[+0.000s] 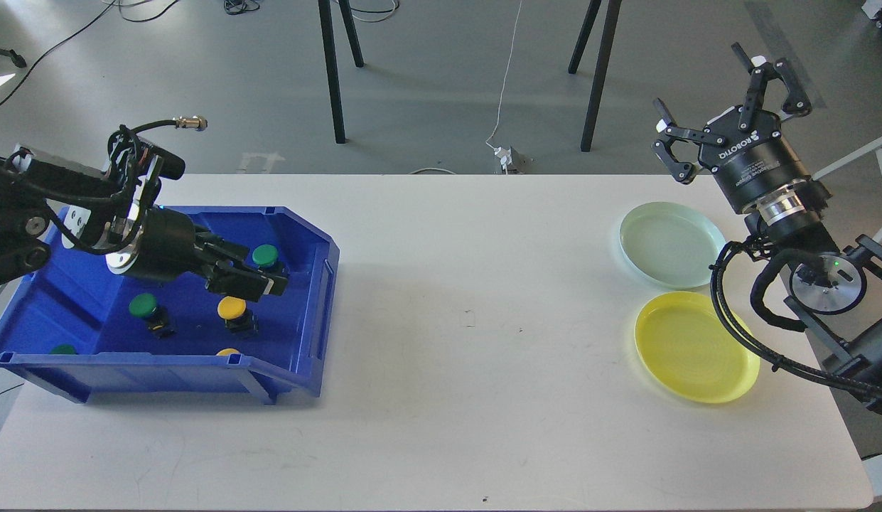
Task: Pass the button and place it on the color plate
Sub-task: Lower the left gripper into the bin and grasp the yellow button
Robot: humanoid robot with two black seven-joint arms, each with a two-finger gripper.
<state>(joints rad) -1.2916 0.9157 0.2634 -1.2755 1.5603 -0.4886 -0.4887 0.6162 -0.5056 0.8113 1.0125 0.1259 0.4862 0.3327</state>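
Observation:
My left gripper (269, 274) reaches into the blue bin (309, 313) at the left. Its fingers stand close together on the black base of a green button (265, 254). A yellow button (232, 307) lies just below the fingers. Another green button (143, 305) lies further left. Parts of one more green button (62, 349) and one more yellow button (228, 351) show at the bin's front wall. A yellow plate (696, 348) and a pale green plate (669, 243) lie at the table's right. My right gripper (698, 80) is open and empty, raised behind the pale green plate.
The white table (469, 320) runs between the bin and the plates. Black stand legs (332, 71) and a white cable (508, 78) are on the floor behind the table. My right arm's cables (732, 320) hang over the yellow plate's right edge.

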